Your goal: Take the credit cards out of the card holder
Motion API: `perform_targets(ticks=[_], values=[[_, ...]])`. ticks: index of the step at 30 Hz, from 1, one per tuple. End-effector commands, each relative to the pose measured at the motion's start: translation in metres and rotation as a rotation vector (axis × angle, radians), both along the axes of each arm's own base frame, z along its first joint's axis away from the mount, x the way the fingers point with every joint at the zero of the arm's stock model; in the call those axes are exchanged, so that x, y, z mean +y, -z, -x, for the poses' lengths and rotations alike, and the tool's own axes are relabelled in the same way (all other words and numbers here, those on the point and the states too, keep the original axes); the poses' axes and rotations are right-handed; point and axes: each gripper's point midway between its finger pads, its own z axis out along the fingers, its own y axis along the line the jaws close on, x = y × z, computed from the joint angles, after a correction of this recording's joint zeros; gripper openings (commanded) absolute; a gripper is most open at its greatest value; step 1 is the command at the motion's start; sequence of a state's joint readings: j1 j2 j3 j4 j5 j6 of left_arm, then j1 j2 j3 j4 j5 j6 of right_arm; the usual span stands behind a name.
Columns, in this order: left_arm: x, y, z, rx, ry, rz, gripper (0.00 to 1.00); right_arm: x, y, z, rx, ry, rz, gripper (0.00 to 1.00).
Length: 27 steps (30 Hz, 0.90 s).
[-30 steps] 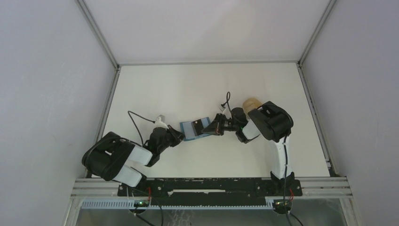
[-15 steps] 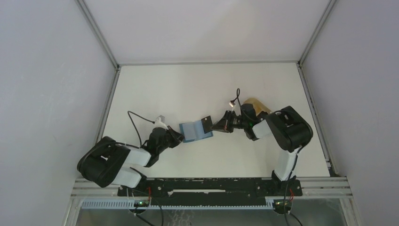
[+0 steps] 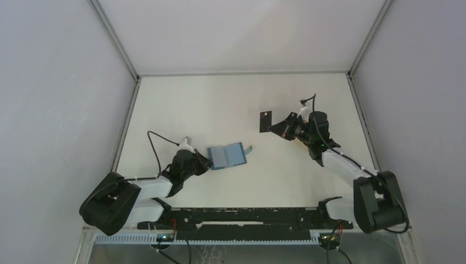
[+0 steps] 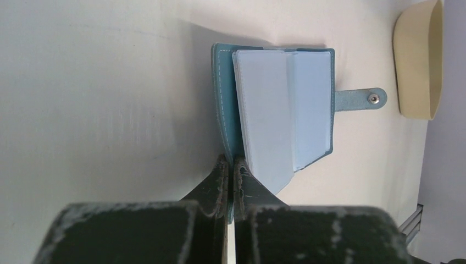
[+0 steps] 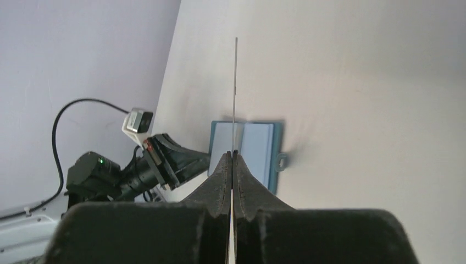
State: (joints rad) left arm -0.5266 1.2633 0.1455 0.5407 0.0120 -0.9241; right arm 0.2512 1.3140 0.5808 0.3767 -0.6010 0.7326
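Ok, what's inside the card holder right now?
The open card holder shows only pale blue sleeves; no card edge shows. Whether cards sit inside the sleeves is hidden.

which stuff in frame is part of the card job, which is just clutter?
Job: card holder, open, edge pinched in left claw; black card, clamped in right claw, clear of the holder.
Clutter: tan container past the snap tab, and the arms' cables.

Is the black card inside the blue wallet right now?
No, the right gripper holds the black card well away from the open teal card holder.
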Motion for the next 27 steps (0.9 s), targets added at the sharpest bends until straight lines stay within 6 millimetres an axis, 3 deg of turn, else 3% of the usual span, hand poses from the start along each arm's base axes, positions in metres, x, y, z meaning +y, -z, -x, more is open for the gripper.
perform_targets(ticks=[1, 5, 13, 20, 27], values=[[0.034, 0.045, 0.036, 0.157, 0.018, -0.2, 0.0, -0.04, -0.011, -0.001, -0.019, 0.17, 0.056, 0.0], [0.033, 0.036, 0.033, 0.136, 0.019, -0.196, 0.0, -0.076, -0.017, 0.002, -0.011, 0.306, 0.067, 0.0], [0.026, 0.027, 0.025, 0.112, 0.047, -0.2, 0.0, -0.156, -0.002, 0.011, 0.103, 0.556, 0.048, 0.0], [0.026, 0.027, 0.025, 0.108, 0.057, -0.197, 0.0, -0.179, 0.033, 0.022, 0.24, 0.723, 0.003, 0.0], [0.032, 0.024, 0.025, 0.096, 0.051, -0.206, 0.0, -0.198, 0.052, 0.032, 0.328, 0.864, -0.001, 0.0]])
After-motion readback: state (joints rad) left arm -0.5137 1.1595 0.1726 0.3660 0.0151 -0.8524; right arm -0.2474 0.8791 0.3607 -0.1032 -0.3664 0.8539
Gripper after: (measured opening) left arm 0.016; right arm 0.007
